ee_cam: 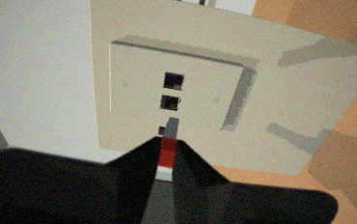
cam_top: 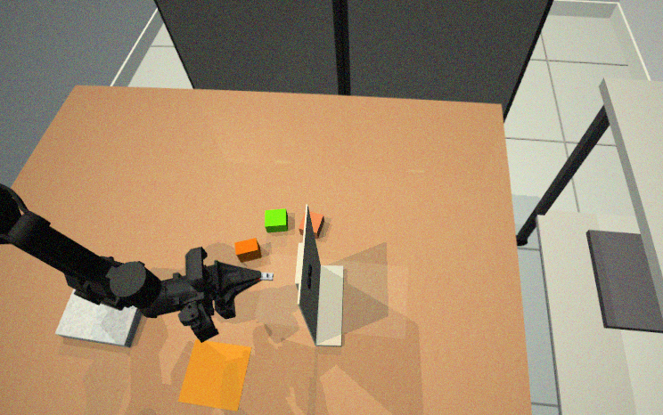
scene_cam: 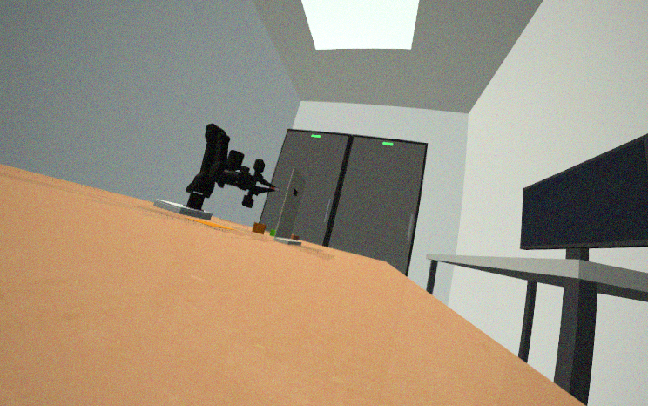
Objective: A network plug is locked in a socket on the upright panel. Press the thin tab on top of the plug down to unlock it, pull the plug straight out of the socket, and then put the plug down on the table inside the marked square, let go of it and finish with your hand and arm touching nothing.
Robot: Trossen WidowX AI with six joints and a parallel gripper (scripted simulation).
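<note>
My gripper (cam_top: 259, 276) (scene_cam: 274, 188) (ee_cam: 168, 145) is shut on the small plug, held above the table. The plug (cam_top: 266, 276) (ee_cam: 167, 155) shows a grey front end, a red part and a whitish part in the wrist view. It is out of the socket; the top view shows a gap between its front and the upright panel (cam_top: 313, 297) (scene_cam: 289, 214) (ee_cam: 289, 97). The socket plate (cam_top: 298, 271) (ee_cam: 140, 72) has dark openings, the lowest partly hidden behind the plug. The flat orange square (cam_top: 215, 376) (scene_cam: 207, 222) lies on the table, below the arm in the top view.
An orange block (cam_top: 247, 249) (scene_cam: 259, 228) and a green block (cam_top: 275, 220) (scene_cam: 272, 233) stand on the panel's plate side. A reddish block (cam_top: 316, 223) (scene_cam: 294, 237) is partly behind the panel. The panel's foot (cam_top: 331, 303) extends behind it. The arm's pale base slab (cam_top: 97, 320) (scene_cam: 174, 207) is at the left.
</note>
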